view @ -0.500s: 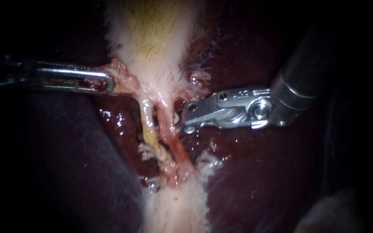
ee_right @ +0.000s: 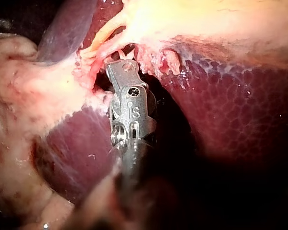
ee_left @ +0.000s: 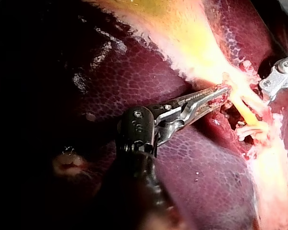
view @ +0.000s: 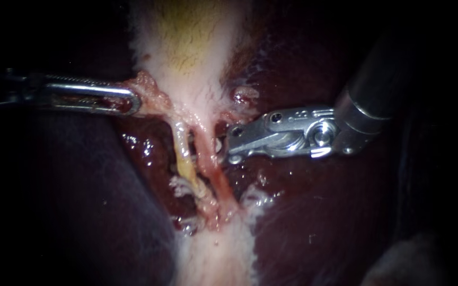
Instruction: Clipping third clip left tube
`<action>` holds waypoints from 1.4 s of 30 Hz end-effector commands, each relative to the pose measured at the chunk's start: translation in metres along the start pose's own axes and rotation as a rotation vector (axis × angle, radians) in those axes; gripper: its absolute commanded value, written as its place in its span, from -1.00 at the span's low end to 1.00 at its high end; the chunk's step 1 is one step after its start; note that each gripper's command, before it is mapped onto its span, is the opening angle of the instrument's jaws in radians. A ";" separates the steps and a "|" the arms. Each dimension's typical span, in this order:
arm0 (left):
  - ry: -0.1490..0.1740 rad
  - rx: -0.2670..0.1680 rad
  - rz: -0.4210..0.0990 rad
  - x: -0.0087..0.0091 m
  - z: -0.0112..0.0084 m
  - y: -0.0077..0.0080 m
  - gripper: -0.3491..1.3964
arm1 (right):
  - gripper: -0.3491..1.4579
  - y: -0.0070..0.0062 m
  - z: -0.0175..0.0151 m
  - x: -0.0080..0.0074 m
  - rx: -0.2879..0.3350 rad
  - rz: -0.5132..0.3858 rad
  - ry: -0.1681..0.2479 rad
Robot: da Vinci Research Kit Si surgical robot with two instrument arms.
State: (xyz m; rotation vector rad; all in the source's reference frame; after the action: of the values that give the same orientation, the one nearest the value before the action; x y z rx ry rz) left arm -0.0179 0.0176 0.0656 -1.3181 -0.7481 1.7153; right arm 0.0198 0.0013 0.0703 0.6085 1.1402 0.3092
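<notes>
One liver point(view: 314, 212): dark red, fills the lower and right parts of the endoscope view. No change.

One gallbladder point(view: 192, 42): pale with a yellow patch, upper centre, narrowing downward into two tubes. No change.

One right instrument point(view: 230, 144): shaft enters from the upper right, tip at centre. Its jaws stand parted by a narrow gap and hold an open white clip. Against the picture from half a second ago it sits a shade further right and higher, so the tip has eased slightly off the tissue.

One left instrument point(view: 128, 100): enters from the left edge, with its jaws clenched on a ragged flap of tissue point(view: 147, 87) at the gallbladder's neck, pulling it leftward. Unmoved.

One right tube point(view: 208, 153): pink, just beside the right instrument's tip, between that tip and the left tube.

One left tube point(view: 183, 159): yellowish, centre of the frame, running downward. It is apart from both instruments.

Clips: whitish ones show at the lower part of the left tube.

Assessment: the third clip is not yet on the left tube. The small shift looks like repositioning, and the tip must still get past the right tube.
</notes>
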 end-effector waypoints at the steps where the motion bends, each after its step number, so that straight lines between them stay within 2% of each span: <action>1: 0.000 0.000 0.000 0.0000 0.0000 0.0000 -1.00 | -0.16 0.0001 -0.0004 -0.0001 0.001 0.001 0.000; 6: 0.000 -0.001 0.000 0.0000 -0.0001 0.0000 -1.00 | -0.11 0.0006 -0.0028 -0.0005 0.014 0.002 0.000; 10: 0.000 -0.001 0.000 0.0000 -0.0001 0.0000 -1.00 | -0.10 0.0005 -0.0050 -0.0006 0.016 0.004 0.001; 14: 0.000 -0.001 0.000 0.0000 -0.0001 0.0000 -1.00 | -0.10 0.0003 -0.0071 -0.0001 0.021 0.010 0.003; 18: 0.000 -0.001 0.000 0.0000 -0.0001 0.0000 -1.00 | -0.09 -0.0003 -0.0082 0.0007 0.031 0.015 0.025; 25: 0.000 -0.001 0.000 0.0000 -0.0001 0.0001 -1.00 | -0.09 -0.0025 -0.0071 0.0021 0.056 0.026 0.035; 30: 0.000 -0.001 0.000 0.0000 -0.0001 0.0001 -1.00 | -0.09 -0.0034 -0.0051 0.0032 0.080 0.032 0.047; 36: 0.000 -0.001 0.000 0.0000 -0.0001 0.0001 -1.00 | -0.09 -0.0033 -0.0031 0.0035 0.088 0.035 0.048; 42: 0.000 -0.001 0.000 0.0000 -0.0001 0.0001 -1.00 | -0.09 -0.0027 -0.0021 0.0027 0.084 0.042 0.046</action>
State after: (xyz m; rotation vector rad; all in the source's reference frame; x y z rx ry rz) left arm -0.0178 0.0176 0.0655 -1.3189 -0.7492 1.7160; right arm 0.0189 0.0011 0.0664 0.7006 1.1904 0.3139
